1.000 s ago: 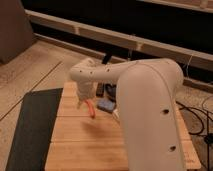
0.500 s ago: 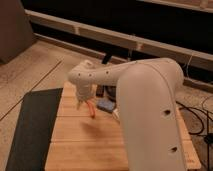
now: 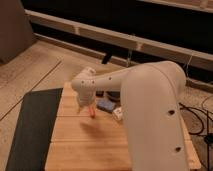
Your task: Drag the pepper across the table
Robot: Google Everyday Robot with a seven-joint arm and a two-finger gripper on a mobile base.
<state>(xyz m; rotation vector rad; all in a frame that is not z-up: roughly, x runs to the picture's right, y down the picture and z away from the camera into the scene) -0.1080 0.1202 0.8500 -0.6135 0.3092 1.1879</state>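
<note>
The pepper (image 3: 91,111) is a small red-orange chili on the light wood table (image 3: 75,142), near its back left part. My gripper (image 3: 86,103) points down right above the pepper at the end of the big white arm, and its tip is still some way above the table. The arm's wrist hides little of the gripper. The pepper is not held.
A blue rectangular block (image 3: 105,105) lies just right of the pepper, with a small white object (image 3: 117,114) beside it. A dark grey mat (image 3: 30,127) lies left of the table. The white arm covers the table's right side. Cables lie on the floor at the right.
The wrist and gripper have come slightly lower. The pepper has not moved. The blue block has not moved.
</note>
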